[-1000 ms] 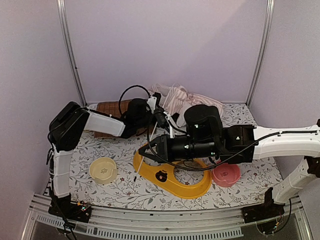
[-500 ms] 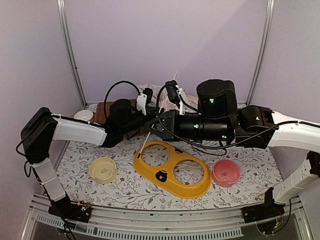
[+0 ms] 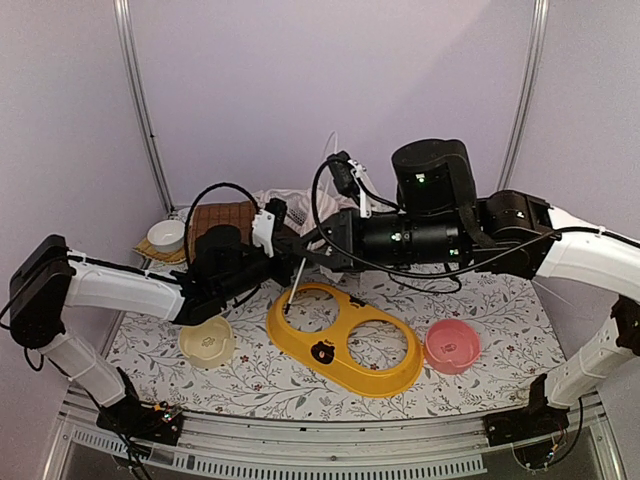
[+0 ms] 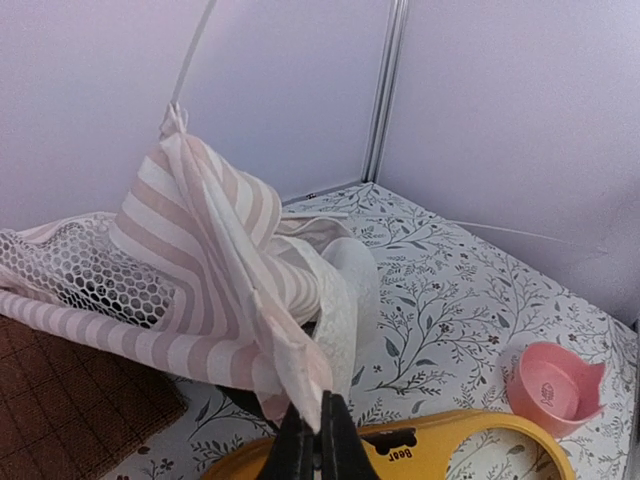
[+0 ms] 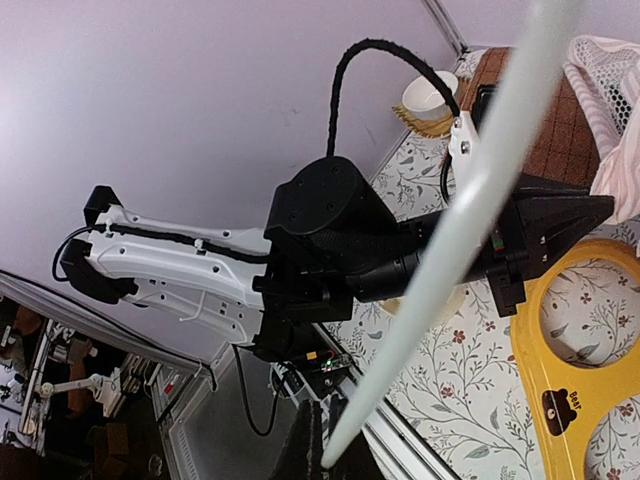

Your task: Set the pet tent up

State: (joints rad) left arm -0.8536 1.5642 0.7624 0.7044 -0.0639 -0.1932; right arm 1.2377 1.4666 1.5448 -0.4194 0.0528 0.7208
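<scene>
1. Since half a second ago, the left arm (image 3: 130, 290) has swung out toward the near-left side. This uncovers more of the brown mat (image 3: 222, 215) and a small white bowl (image 3: 165, 234) at the back left. The right arm (image 3: 585, 255) has risen slightly.
2. The tent (image 4: 200, 240) is not erected. It lies as a crumpled striped bundle with mesh lace at the back of the table (image 3: 500, 310), left of centre. Its lower fold runs along the edge of the mat, and one peak is pulled up.
3. The left gripper (image 4: 312, 428) is clenched on a fold of the tent fabric, held above the far edge of the yellow tray (image 3: 345, 345).
4. The right gripper (image 5: 310, 445) is clamped on a white pole (image 5: 470, 200).
5. In the top view the pole slants down, and its lower end hangs over the left hole of the tray. Whether it touches the tray cannot be determined.
6. The right gripper is well above the left one, in front of the tent bundle.
7. A cream bowl (image 3: 207, 340) stands near the left of the tray.
8. A pink bowl (image 3: 452, 347) stands just beside the right end of the tray.
</scene>
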